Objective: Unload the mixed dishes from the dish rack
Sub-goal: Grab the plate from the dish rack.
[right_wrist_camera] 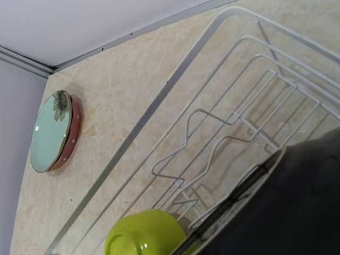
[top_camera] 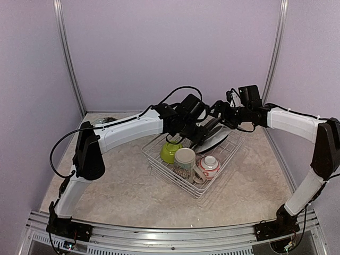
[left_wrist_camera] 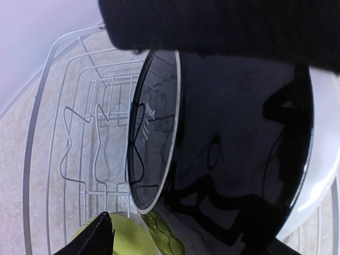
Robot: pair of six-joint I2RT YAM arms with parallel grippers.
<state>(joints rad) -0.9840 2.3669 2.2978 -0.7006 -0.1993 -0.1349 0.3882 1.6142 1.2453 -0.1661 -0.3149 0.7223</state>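
Observation:
The white wire dish rack (top_camera: 226, 151) holds a lime-green bowl (top_camera: 170, 152), a cream patterned mug (top_camera: 184, 161), a white-and-red small bowl (top_camera: 209, 166) and upright plates (top_camera: 215, 139). My left gripper (top_camera: 196, 132) reaches down over those plates. In the left wrist view a glossy black plate (left_wrist_camera: 234, 149) fills the space between its jaws. One fingertip (left_wrist_camera: 100, 234) shows at the bottom left, a little apart from the plate rim; the other is hidden. A white plate (left_wrist_camera: 324, 175) stands behind the black one. My right gripper (top_camera: 222, 118) hovers at the plates' far side; its fingers do not show in its wrist view.
A pale green plate (right_wrist_camera: 50, 127) lies stacked on a red dotted one (right_wrist_camera: 74, 133) on the table at the back left (top_camera: 103, 121). Empty tines (right_wrist_camera: 212, 143) stand in the rack's far part. Lilac walls close in the table at the back and both sides.

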